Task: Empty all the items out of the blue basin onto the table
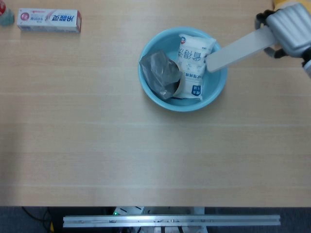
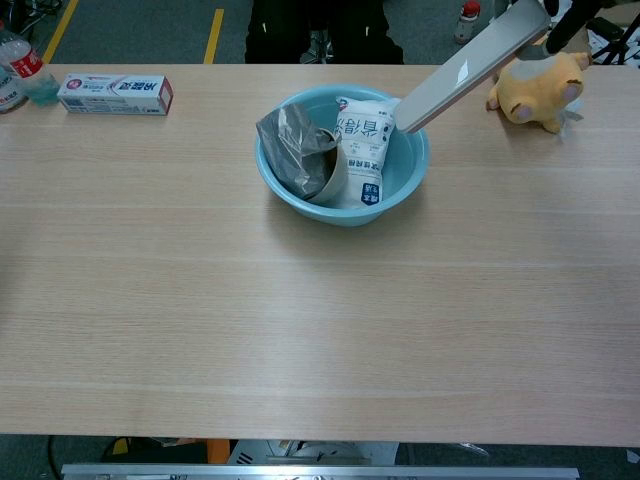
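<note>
A: Right hand [image 1: 287, 30] doing what?
B: Gripping a grey box [image 1: 236, 50], holding it above the basin [image 1: 151, 92] rim, likely carrying it out to the table [image 1: 97, 145].
A: Remaining inside?
B: White pouch [image 1: 193, 65] and grey bag [image 1: 159, 74] are lying there. Left hand isn't showing.

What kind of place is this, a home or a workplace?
Probably a lab or workshop, not a home: a bare wooden table with an aluminium rail along its edge, yellow floor tape, and staged items such as a blue basin.
</note>
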